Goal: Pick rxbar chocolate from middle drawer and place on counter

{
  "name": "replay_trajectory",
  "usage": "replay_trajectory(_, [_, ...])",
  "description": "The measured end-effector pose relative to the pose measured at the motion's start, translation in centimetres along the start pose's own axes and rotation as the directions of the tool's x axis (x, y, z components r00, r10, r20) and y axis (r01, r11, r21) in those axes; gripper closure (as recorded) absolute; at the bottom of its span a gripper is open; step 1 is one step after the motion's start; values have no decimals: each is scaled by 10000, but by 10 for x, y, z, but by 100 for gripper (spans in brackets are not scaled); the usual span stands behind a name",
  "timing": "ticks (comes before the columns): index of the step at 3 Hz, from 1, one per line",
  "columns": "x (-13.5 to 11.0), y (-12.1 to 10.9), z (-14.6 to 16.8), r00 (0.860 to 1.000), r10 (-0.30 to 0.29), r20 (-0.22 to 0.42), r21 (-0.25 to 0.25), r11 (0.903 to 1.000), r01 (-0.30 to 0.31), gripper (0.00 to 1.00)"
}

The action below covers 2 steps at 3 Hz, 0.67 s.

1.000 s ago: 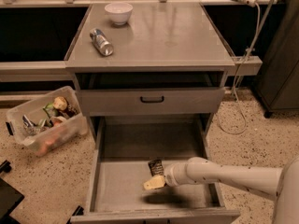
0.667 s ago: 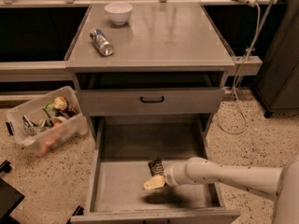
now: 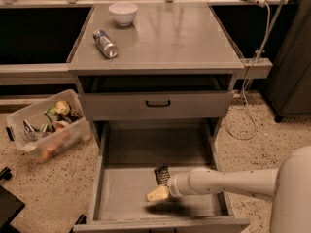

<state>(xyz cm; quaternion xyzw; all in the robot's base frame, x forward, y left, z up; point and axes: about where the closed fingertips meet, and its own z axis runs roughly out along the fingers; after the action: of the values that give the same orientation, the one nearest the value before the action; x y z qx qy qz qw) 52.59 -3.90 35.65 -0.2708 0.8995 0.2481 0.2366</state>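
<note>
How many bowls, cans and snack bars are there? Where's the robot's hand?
bowl: 1, on the counter
can: 1, on the counter
rxbar chocolate: 1, in the middle drawer
Total: 3
The gripper is in the middle drawer, beside the rxbar chocolate.

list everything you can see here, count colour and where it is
rxbar chocolate: 1, dark wrapper, in the open drawer, just behind the claw
middle drawer: 1, grey, pulled open below the shut drawer front
counter: 1, grey, top of the cabinet
bowl: 1, white, back left of the counter
can: 1, silver, lying on the counter's left side
drawer front: 1, grey with black handle, shut
plastic bin: 1, clear, mixed items inside, on the floor left of the cabinet
cable: 1, white, hanging right of the cabinet
arm: 1, white, reaching in from the right
claw: 1, pale yellow tip, low in the drawer near its front
</note>
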Motion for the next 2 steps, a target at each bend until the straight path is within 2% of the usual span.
replay_trajectory(1, [0,0,0,10000,0,0,0,10000,0,19])
replay_trajectory(2, [0,0,0,10000,0,0,0,10000,0,42])
